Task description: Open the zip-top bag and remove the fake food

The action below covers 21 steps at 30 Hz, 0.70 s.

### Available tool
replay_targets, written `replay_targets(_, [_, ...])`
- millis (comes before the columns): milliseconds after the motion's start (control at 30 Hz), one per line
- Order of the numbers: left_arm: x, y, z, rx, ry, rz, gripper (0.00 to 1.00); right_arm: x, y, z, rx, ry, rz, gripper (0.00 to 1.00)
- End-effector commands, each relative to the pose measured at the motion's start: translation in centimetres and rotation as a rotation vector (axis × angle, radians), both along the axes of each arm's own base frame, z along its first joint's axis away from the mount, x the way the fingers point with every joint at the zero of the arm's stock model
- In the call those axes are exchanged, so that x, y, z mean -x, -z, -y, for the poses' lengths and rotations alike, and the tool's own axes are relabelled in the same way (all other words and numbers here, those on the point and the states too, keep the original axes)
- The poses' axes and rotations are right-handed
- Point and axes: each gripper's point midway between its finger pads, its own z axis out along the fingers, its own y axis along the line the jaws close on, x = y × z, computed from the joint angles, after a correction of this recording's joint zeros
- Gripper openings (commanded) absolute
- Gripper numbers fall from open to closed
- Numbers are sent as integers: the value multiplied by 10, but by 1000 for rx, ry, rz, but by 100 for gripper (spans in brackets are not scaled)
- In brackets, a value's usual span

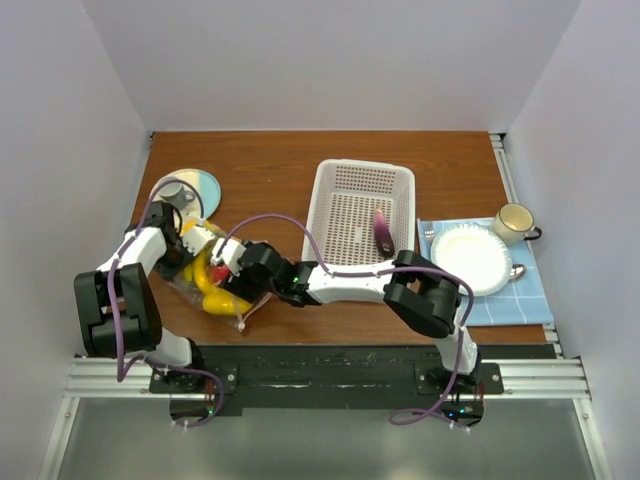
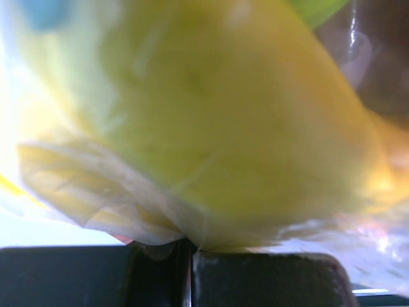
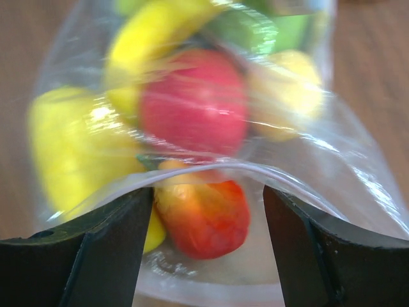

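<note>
The clear zip-top bag (image 1: 232, 312) lies at the front left of the table, with yellow bananas (image 1: 212, 285) showing through it. My left gripper (image 1: 198, 254) is shut on a fold of the bag's plastic (image 2: 160, 217), and a blurred yellow banana (image 2: 243, 128) fills its view. My right gripper (image 1: 240, 264) is open at the bag's mouth (image 3: 211, 167). A red-orange fruit (image 3: 208, 214) sits between its fingers (image 3: 108, 249). Inside the bag are a red fruit (image 3: 192, 102), yellow pieces (image 3: 70, 147) and a green one (image 3: 249, 29). A dark purple eggplant (image 1: 381, 232) lies in the basket.
A white perforated basket (image 1: 345, 195) stands mid-table. A round disc with a grey cup (image 1: 190, 188) is at the back left. On the right, a blue cloth (image 1: 530, 295) holds a white plate (image 1: 470, 258), cutlery and a cream mug (image 1: 513, 222).
</note>
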Motion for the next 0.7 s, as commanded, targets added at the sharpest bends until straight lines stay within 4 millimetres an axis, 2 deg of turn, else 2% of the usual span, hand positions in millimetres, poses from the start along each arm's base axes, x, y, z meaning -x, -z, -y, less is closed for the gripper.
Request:
replay_targets(0, [21,8,7,19,33,-99,0,-48,-15,4,-40,167,121,74])
replay_targets(100, [25,10,7,13,38,-105,0,-51,-9,6,-57,181,68,75])
replay_targets(300, [24,11,6,9,39,-103,0,-32,31,29,52,185,-48,75])
replay_targets(500, [22,13,6,15,35,-103,0,-18,42,40,70,170,-107,70])
replay_targets(600, [13,4,-2,-30,21,-63,0,-15,38,37,47,177,-138,58])
replay_targets(633, [11,-1,-7,-61,15,-52,0,-14,35,38,43,180,-138,48])
replay_targets(667, [8,-6,-10,-80,6,-39,0,-13,30,41,37,180,-139,44])
